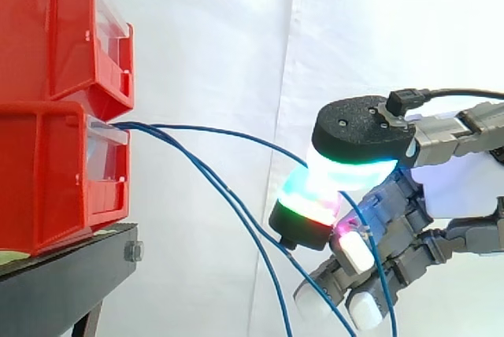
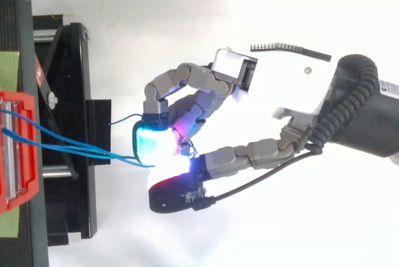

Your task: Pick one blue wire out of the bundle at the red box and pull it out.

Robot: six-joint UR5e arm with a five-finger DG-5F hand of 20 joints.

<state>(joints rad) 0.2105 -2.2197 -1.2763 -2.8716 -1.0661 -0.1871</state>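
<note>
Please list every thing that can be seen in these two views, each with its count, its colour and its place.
red bins: two, red, stacked on the stand at the left.
pinched blue wire: one, blue, from the lower bin's front across to the hand's pads.
other blue wires: at least two, blue, hanging from the same bin front.
black stand: one, black, under the bins.
bolt: one, silver, at the stand's corner.
white curtain: one, white, behind.
hand: one, white and grey, at the right, glowing pads closed on the wire.

blue wires [image 1: 146, 127] cut off at bottom edge; red bins [image 1: 47, 172] cropped left
</note>
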